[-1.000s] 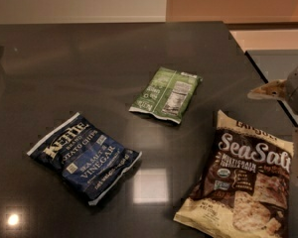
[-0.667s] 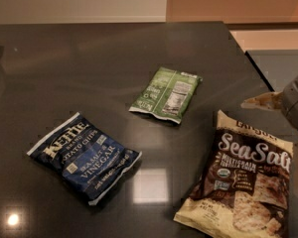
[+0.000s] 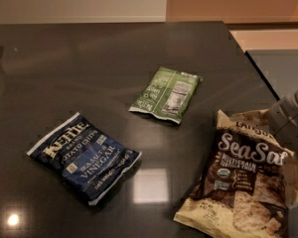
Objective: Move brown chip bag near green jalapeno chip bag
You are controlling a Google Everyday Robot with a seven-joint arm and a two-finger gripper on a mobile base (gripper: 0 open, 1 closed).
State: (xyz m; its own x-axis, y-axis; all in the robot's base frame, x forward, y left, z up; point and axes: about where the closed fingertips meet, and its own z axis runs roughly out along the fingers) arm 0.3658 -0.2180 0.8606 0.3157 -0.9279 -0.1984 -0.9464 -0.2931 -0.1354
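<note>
grey gripper (image 3: 287, 119) at top edge of large dark-brown chip bag (image 3: 241, 182); gripper is open, not holding it. bag is best slid flat beside small green chip bag (image 3: 166, 93).

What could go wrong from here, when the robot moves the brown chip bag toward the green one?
1. The gripper is at the top right corner of the brown chip bag. A hold on only that corner may slip, or the large bag may drag.
2. This bag lies close to the right edge of the table, so a wrong push could send it off.
3. The green jalapeno chip bag is small, so the arriving bag might shove it away.
</note>
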